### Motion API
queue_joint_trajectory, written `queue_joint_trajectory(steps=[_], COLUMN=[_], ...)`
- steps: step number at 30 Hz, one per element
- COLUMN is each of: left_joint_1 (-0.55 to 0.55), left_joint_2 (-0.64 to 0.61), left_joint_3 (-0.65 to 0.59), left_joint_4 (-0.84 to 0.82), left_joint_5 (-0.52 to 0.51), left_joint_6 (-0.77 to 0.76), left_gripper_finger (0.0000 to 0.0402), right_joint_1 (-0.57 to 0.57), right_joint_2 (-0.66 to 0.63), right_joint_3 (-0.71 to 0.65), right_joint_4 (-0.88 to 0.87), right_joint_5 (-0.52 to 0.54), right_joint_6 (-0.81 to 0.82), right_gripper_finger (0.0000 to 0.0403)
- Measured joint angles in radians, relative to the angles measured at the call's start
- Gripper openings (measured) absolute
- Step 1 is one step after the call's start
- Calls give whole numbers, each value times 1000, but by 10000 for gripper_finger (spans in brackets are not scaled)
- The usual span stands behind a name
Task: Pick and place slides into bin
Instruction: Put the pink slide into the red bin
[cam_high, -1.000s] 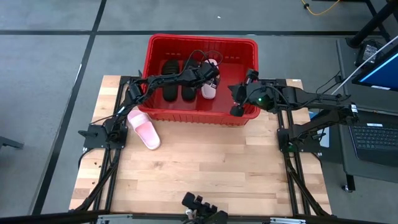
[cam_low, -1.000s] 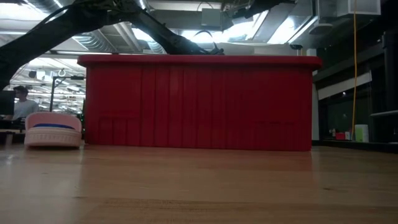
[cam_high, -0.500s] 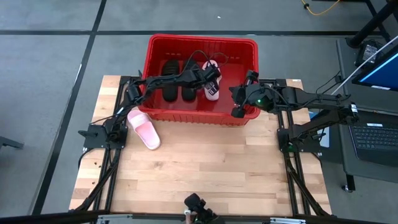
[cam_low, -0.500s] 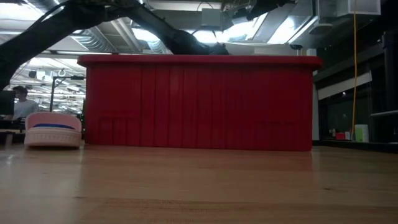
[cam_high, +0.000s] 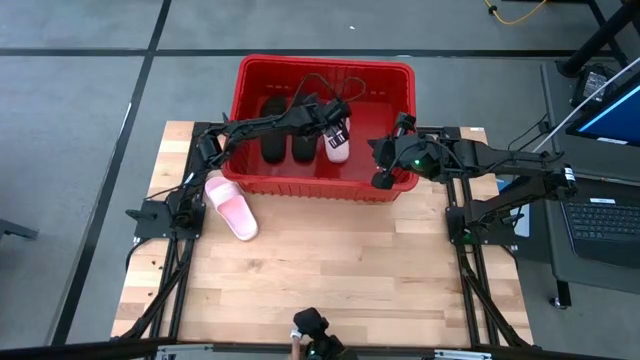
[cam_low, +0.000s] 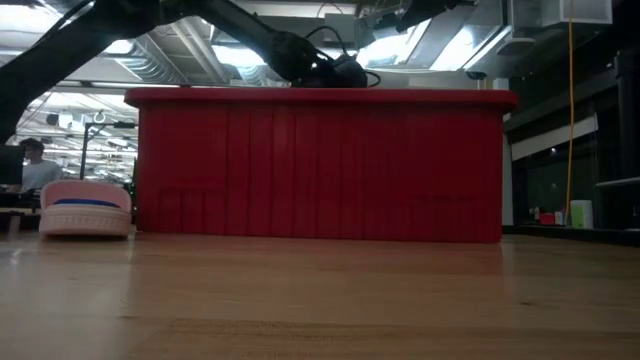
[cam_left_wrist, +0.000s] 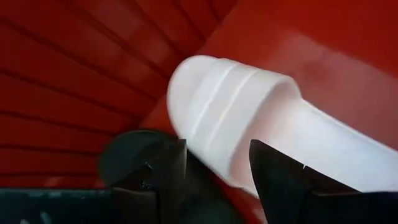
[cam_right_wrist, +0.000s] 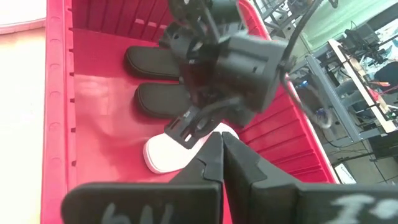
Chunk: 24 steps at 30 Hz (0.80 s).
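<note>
The red bin (cam_high: 325, 62) stands at the table's far edge. Two black slides (cam_high: 288, 135) lie side by side on its floor. A pale pink slide (cam_high: 338, 143) lies to their right, also seen in the left wrist view (cam_left_wrist: 249, 118) and the right wrist view (cam_right_wrist: 165, 152). My left gripper (cam_high: 336, 110) hangs open just above that pink slide, one finger on either side, apart from it. The other pink slide (cam_high: 232, 208) lies sole down on the table left of the bin. My right gripper (cam_high: 380, 168) is shut and empty over the bin's near right corner.
The bin's tall ribbed walls (cam_low: 320, 165) and thick rim surround the left gripper. Bare wooden table (cam_high: 340, 270) lies in front of the bin. A laptop (cam_high: 605, 215) and stands are off the table's right side. A person (cam_low: 35, 170) sits far behind on the left.
My left gripper has risen inside the bin until it shows above the rim in the low view. The pale pink slide stays down on the bin floor beside the black pair. My right arm has kept still.
</note>
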<state>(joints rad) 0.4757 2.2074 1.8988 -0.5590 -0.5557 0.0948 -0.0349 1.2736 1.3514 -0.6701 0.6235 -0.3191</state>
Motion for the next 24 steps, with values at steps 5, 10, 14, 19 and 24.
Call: queue_joint_trajectory(steps=[5,10,14,19,24], left_joint_1=[-6,-29,-61,-121,-205], left_joint_2=[-44,-124,-202,-321,-434], left_joint_3=[0,0,0,0,0], left_joint_4=[8,19,8,-4,-86], left_joint_5=[0,-2,-3,-2,-6], left_joint_6=[51,86,109,111,129], left_gripper_finger=[171,171,171,171,171], right_joint_1=[0,0,0,0,1], right_joint_2=[0,0,0,-1,-23], right_joint_3=[0,0,0,0,0], right_joint_4=[0,16,25,25,49], right_joint_5=[0,0,0,-56,-171], right_joint_6=[0,-14,-27,-18,-19], right_gripper_finger=[5,5,5,5,5])
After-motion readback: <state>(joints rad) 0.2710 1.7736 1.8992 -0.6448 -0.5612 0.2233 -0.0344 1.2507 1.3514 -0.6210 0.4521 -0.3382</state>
